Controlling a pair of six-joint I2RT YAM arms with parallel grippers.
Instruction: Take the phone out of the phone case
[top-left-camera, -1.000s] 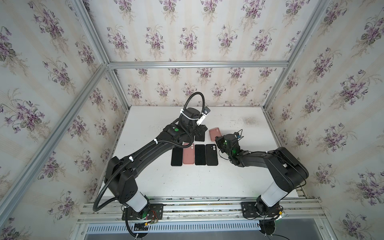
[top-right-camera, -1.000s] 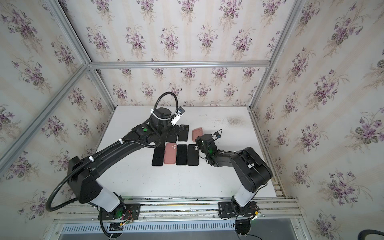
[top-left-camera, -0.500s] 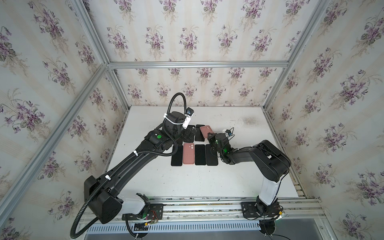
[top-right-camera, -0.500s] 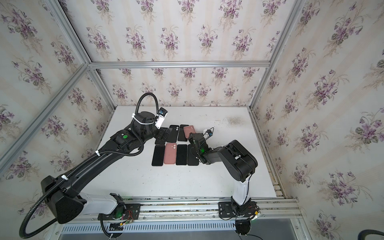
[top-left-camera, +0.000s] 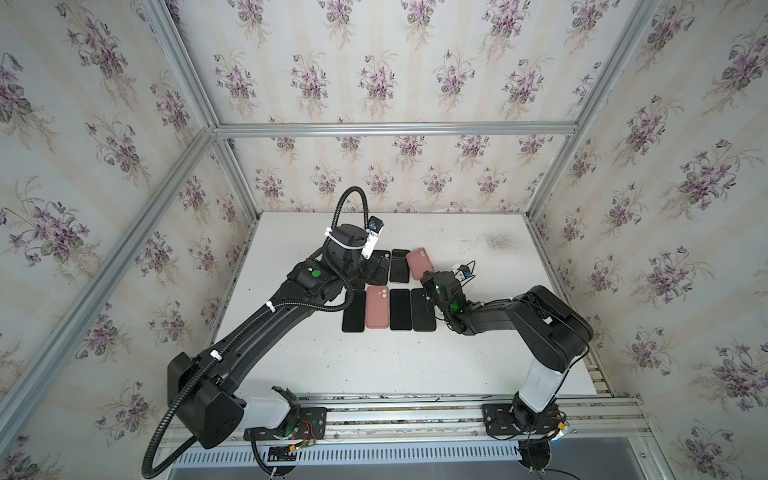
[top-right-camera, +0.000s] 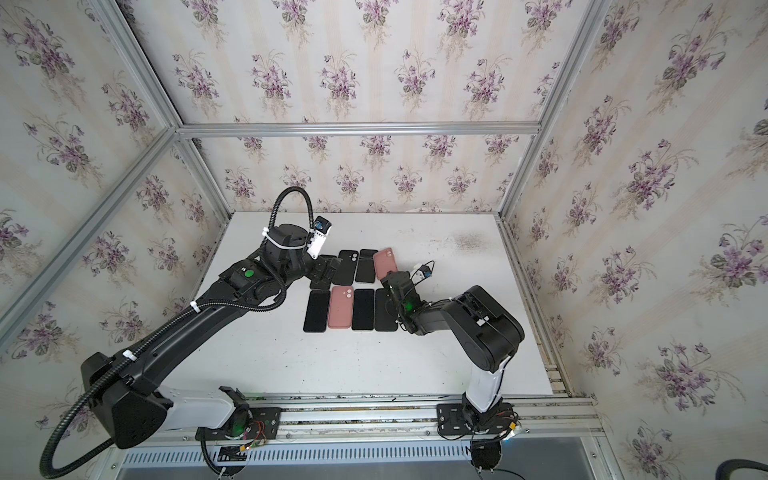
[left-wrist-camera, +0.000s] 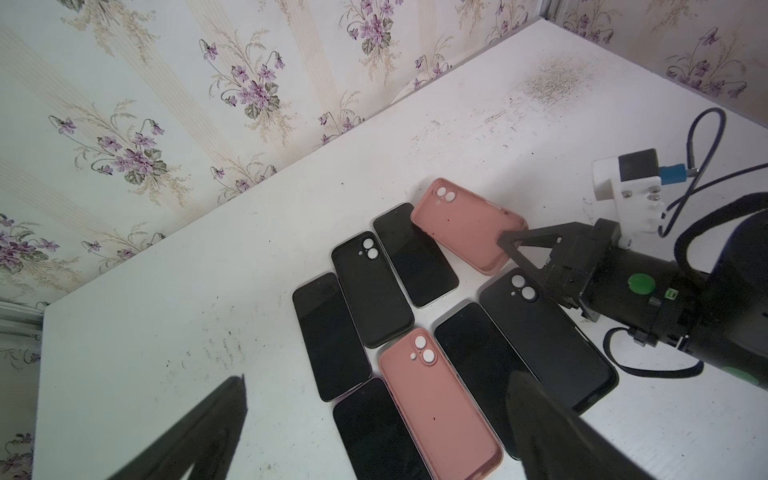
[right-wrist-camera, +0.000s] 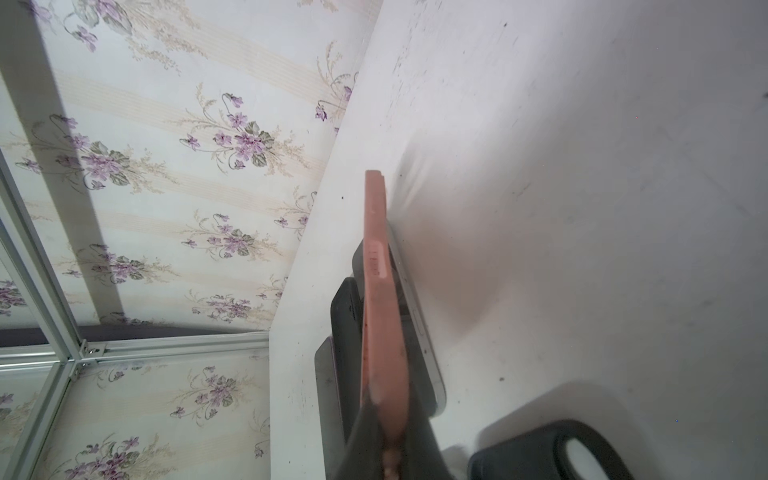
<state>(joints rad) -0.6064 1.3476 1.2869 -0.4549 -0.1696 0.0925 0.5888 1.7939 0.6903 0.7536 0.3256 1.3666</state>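
Note:
A pink phone case (top-left-camera: 419, 262) (top-right-camera: 384, 259) lies at the right end of the back row, open side up with its camera cut-outs showing (left-wrist-camera: 465, 220). My right gripper (top-left-camera: 426, 276) (top-right-camera: 388, 278) (left-wrist-camera: 508, 240) is shut on its near edge. In the right wrist view the case (right-wrist-camera: 380, 311) stands tilted, edge-on, over a silver-edged phone (right-wrist-camera: 419, 345); my right gripper (right-wrist-camera: 386, 440) pinches its end. My left gripper (top-left-camera: 374, 270) (top-right-camera: 326, 270) (left-wrist-camera: 374, 419) hovers open over the left end of the rows, holding nothing.
Two rows of dark phones and cases lie mid-table. A second pink case (top-left-camera: 377, 307) (left-wrist-camera: 436, 399) sits in the front row between black phones, beside a black case (left-wrist-camera: 544, 336). Another black case (left-wrist-camera: 370, 286) lies in the back row. White table (top-left-camera: 374, 365), walls close behind.
My left arm has swung to the left, away from the pink case. The pink case has shifted left, closer to the black phone beside it, with my right gripper at its edge.

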